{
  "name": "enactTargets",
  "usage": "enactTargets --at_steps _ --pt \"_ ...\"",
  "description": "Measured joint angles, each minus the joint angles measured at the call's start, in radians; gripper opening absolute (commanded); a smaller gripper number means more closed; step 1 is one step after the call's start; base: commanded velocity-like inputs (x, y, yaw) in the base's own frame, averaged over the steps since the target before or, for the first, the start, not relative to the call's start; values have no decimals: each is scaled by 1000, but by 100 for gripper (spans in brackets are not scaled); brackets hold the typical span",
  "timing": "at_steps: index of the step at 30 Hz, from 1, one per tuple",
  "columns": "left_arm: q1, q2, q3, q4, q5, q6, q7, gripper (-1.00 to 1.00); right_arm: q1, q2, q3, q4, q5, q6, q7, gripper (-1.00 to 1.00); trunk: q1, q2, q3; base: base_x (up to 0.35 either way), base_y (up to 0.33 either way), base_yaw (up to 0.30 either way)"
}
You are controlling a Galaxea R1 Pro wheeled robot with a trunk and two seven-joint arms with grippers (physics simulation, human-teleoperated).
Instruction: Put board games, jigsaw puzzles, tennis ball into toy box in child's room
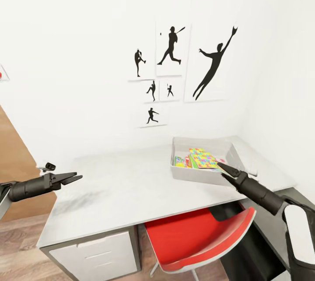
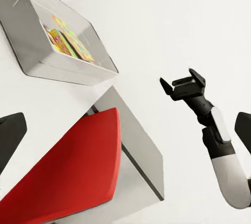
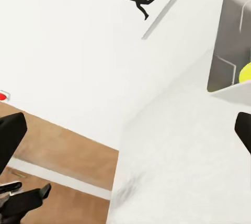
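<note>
We have both arms held out over the table (image 1: 131, 184), and neither has anything in hand. Our right gripper (image 1: 224, 171) sits just at the near rim of the toy box (image 1: 197, 176), fingers parted a little with nothing between them; in the left wrist view the same gripper (image 2: 183, 85) shows its jaws spread and bare. Just beyond those fingertips, inside the box, lie a jigsaw puzzle (image 1: 203, 158) on top and printed board games (image 1: 180, 161) tucked under its edge, piled at a slant in the fairly deep bin. A sliver of yellow-green at the box's wall in the right wrist view may be the tennis ball (image 3: 244, 72), though we cannot be sure. Our left gripper (image 1: 72, 178) hangs well apart from the box, over the table's far-left edge, fingers slightly open and empty. A red chair (image 1: 197, 237) is pushed beneath the tabletop below our right arm. The tabletop around both grippers carries no loose toys, so we judge the gathering nearly or fully done
</note>
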Motion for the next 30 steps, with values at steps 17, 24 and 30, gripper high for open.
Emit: enactTargets --at_steps 17,24,30 --pt "16 0 0 0 4 -1 0 100 258 -47 -89 2 16 -143 403 100 0 0 28 -60 26 0" --pt "18 -11 -5 -1 6 -1 0 100 301 -49 -122 3 23 -199 553 100 0 0 40 -2 1 0" --pt "19 -15 -5 -1 5 -2 0 100 304 -47 -132 9 27 -208 567 100 0 0 50 -57 0 0"
